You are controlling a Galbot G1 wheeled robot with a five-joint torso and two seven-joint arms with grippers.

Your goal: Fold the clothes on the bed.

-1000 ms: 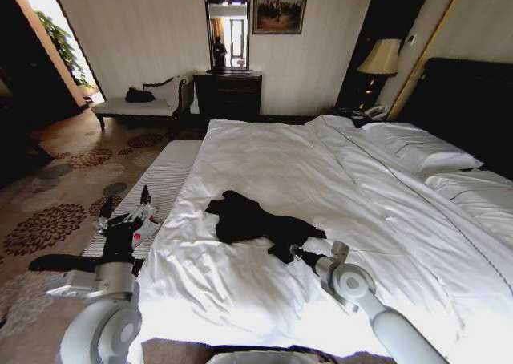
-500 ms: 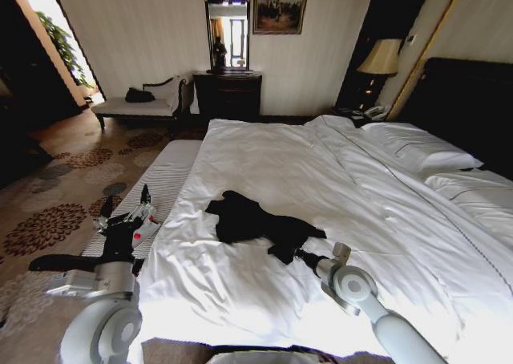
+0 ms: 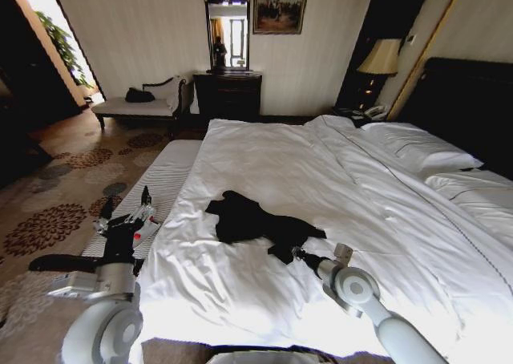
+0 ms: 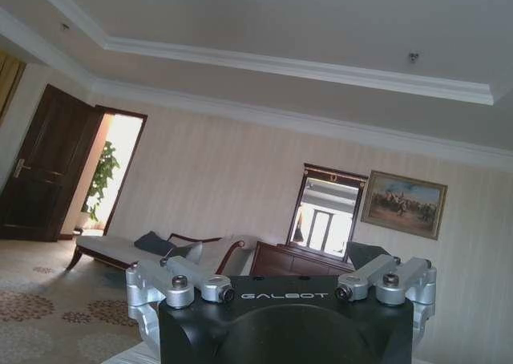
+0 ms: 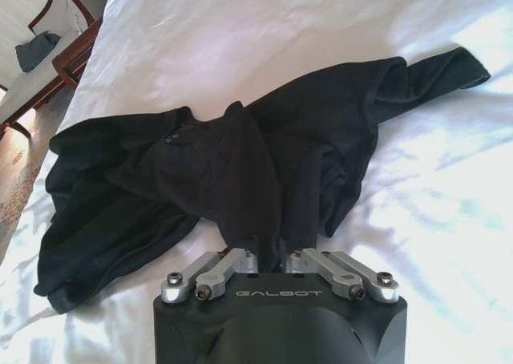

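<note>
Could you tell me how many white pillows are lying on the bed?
2: one plump white pillow near the dark headboard, and a second white pillow beside it, nearer the robot. More may lie beyond the head view's edge.

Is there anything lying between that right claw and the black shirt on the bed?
Nothing visible. The right gripper is already at the near edge of the black T-shirt, its fingers closed on the fabric, with only bare white sheet of the bed around.

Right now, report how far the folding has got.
No fold is done: the T-shirt lies crumpled on the bed. In hand: the right tool is shut on its near edge. The left tool waits open off the bed's left side. All the spreading and folding is left.
</note>
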